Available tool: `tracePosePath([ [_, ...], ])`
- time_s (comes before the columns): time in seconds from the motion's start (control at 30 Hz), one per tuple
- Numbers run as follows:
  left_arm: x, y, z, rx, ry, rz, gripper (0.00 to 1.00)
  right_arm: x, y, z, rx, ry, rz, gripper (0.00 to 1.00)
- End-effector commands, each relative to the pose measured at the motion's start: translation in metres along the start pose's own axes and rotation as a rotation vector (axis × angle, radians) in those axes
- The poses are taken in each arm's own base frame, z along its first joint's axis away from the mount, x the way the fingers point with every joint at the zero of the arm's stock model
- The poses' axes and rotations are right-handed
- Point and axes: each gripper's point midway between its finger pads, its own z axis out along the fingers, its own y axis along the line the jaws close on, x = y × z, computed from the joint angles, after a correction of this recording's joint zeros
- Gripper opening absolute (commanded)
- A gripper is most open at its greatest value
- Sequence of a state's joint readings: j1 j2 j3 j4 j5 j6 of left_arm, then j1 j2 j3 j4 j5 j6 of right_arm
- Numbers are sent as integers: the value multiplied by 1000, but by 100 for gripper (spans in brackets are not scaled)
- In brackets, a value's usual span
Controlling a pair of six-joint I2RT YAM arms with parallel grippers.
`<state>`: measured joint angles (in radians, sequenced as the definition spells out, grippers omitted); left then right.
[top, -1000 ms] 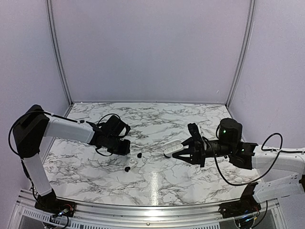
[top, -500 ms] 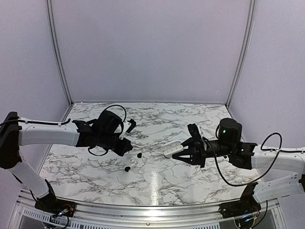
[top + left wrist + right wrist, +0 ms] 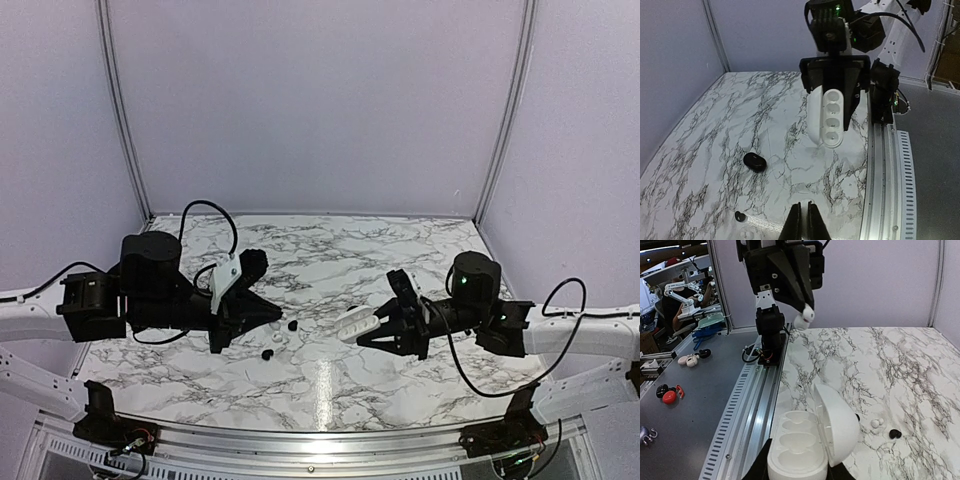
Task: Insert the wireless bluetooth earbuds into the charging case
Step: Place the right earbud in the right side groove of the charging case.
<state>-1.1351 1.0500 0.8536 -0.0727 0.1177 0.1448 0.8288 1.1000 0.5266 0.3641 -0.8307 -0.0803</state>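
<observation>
Swung out to its own side and lifted, the left arm [image 3: 150,290] now lies level above the desk [image 3: 420,255], where a second ago its hand hung close over the small pieces. The right arm [image 3: 490,300] has crept a little toward the middle, and the pieces lie where they lay.

The left hand [image 3: 268,314] points across at the right hand [image 3: 374,328], well apart from it. Its own wrist view shows the two fingers pressed together. The right wrist view, looking back at it, shows a small white rounded bit at the tips, and I cannot tell whether that is gripped or part of the hand.

The right hand is clamped on a white hinged box [image 3: 800,445], held clear of the desk. From above the box is only a pale lozenge. The right wrist view shows it open, its domed lid [image 3: 837,422] tilted up beside a tray of round hollows, and the left wrist view shows those hollows face-on in a row.

A black case [image 3: 755,161] lies on the marble between the two hands, touched by neither. Two earbuds lie near it, apart; both can be made out. The tiny white bits [image 3: 875,423] sit between them. In the right wrist view the lid's edge half hides one earbud.
</observation>
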Motion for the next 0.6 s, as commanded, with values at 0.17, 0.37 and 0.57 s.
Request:
tracePosePath([
  [0.17,-49,-31,14,31,-63,128,0,-13,3,15,-41,10,-16,0],
  [0.37,-55,-39,35,36,-33,170,0,-9,5,23,-57,32,-1,0],
  [0.57,-56,-42,50,26,-12,196,0,-8,6,29,-65,40,14,0],
])
